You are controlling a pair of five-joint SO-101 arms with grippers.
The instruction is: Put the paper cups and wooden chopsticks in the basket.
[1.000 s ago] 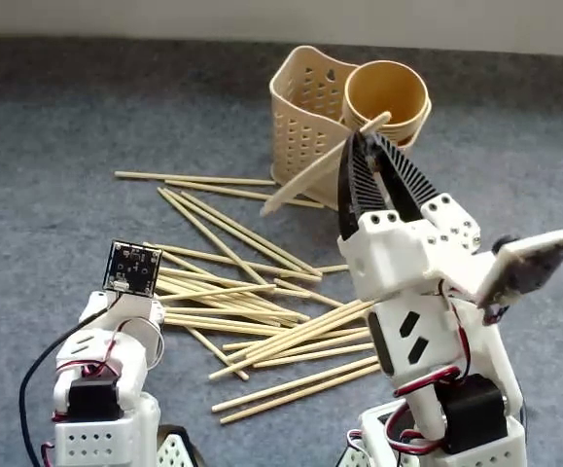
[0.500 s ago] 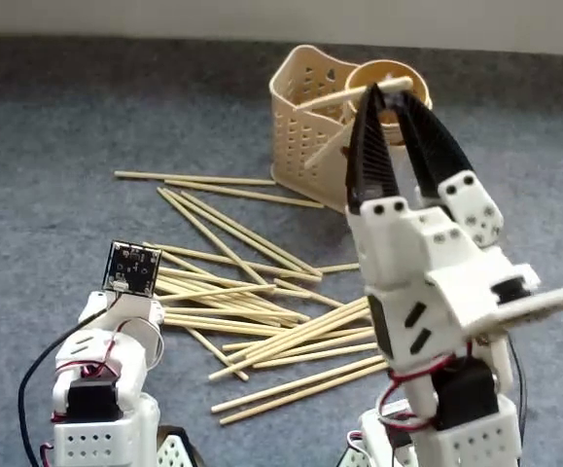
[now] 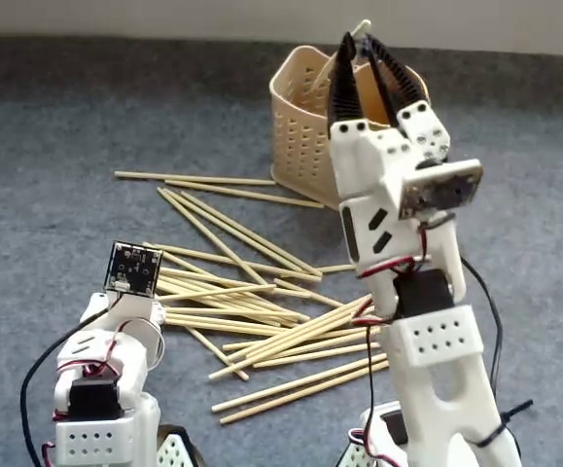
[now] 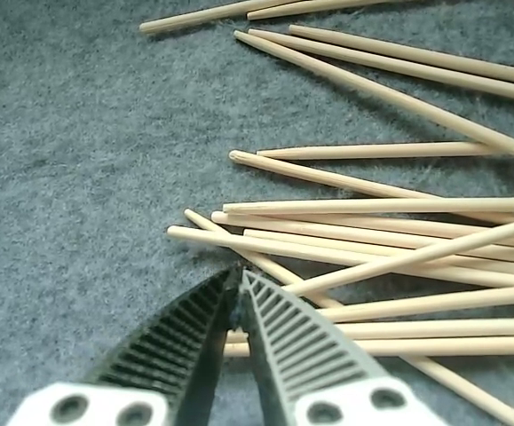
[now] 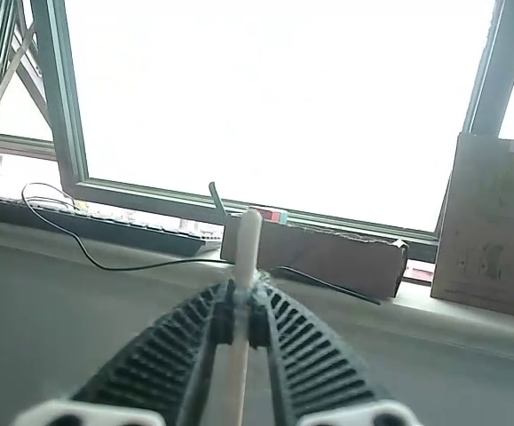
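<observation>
Covering most of the high view, the grey, fabric-like surface [image 3: 57, 117] carries all the loose items. The right arm [image 3: 407, 292] stands tall right of centre. This posture places the right end effector [image 3: 357, 44] at the upper centre of the frame, above the basket [image 3: 300, 126]. The height probably lets the load clear the rim before release.

The basket is cream-coloured with perforated walls and a wavy rim. It stands at the upper centre of the surface, its opening partly hidden behind the arm.

Many chopsticks [image 3: 252, 292] lie scattered across the middle of the frame, crossing one another in a loose fan. They are pale, bare wood, slender and slightly tapered.

The left end effector [image 4: 241, 277] has its jaws together and grips nothing. Its tip sits just beside the near ends of several sticks, a likely position for the next pick.

The right end effector [image 5: 241, 297] is clamped on one chopstick [image 5: 249, 235]. This stick points nearly upright between the jaws, with a short rounded end protruding past the tips.
</observation>
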